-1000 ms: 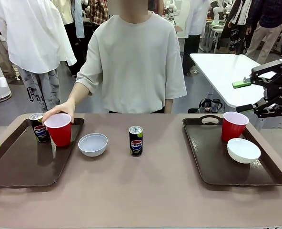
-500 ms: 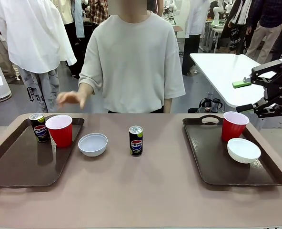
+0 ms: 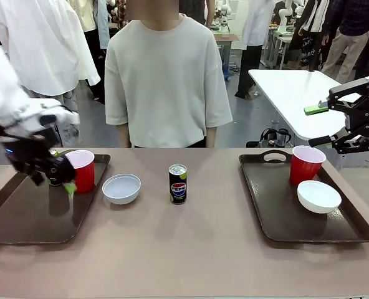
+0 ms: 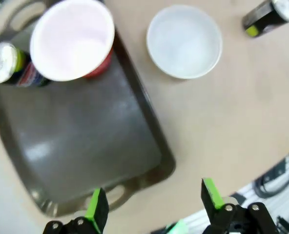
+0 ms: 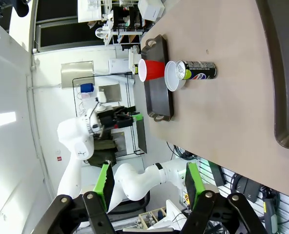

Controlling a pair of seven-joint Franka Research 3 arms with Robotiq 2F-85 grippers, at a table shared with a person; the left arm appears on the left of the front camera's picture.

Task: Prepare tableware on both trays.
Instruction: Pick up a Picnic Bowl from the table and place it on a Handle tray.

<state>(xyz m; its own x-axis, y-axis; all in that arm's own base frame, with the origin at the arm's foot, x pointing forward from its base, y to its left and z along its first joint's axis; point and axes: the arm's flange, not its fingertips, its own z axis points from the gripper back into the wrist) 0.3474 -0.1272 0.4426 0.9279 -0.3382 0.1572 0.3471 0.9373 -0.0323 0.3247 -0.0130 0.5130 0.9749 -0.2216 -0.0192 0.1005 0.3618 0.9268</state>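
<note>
Two pieces sit off the trays. The shallow round white bowl point(image 3: 121, 188) rests on the tan tabletop point(image 3: 191, 249) just beside the dark brown plastic left tray point(image 3: 22, 218) at frame left, and the slim black Pepsi can point(image 3: 178, 184) stands at centre. My left claw point(image 4: 153, 186) hangs spread above that tray's edge, and my right claw point(image 3: 314, 126) is spread too, upper right. The bowl looks light, stiff and glossy-slick, so I'd pinch across its thin rim.
</note>
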